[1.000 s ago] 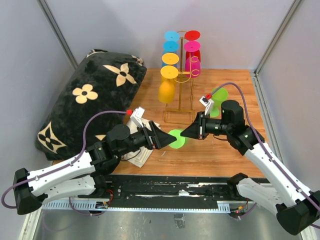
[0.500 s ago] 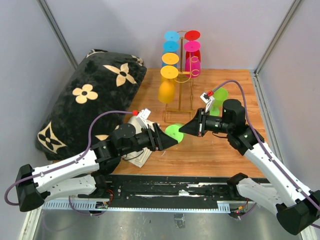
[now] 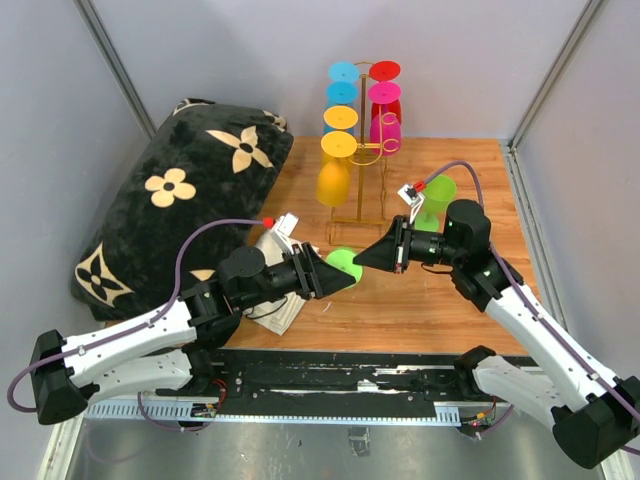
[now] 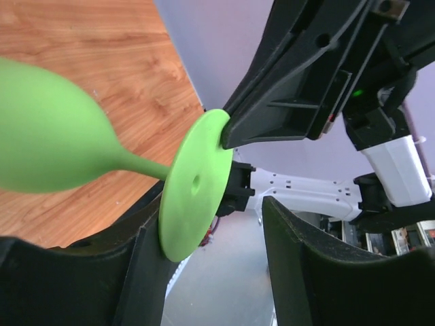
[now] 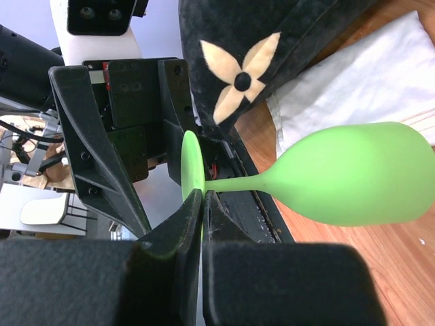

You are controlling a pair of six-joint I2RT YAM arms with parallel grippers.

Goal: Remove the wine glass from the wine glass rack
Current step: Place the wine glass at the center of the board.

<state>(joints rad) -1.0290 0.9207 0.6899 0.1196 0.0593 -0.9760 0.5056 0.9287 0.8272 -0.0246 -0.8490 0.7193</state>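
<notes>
Handover risk — your right gripper (image 5: 202, 204) pinches the green wine glass (image 5: 346, 176) by its foot, midair near the wine glass rack (image 3: 357, 205); left gripper (image 4: 211, 238) straddles it unclamped; release early, it drops.

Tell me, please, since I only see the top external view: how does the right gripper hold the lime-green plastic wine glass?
Observer: The right gripper is shut on the lime-green plastic wine glass, pinching the rim of its flat round foot edge-on.
Operator: Thank you. And the left gripper?
Observer: The left gripper is open, with one finger on each side of that foot and a gap showing on one side.
Operator: How does the bowl lie?
Observer: It hangs upside down with the stem about upright. The wooden table and a white cloth are behind it.
</notes>
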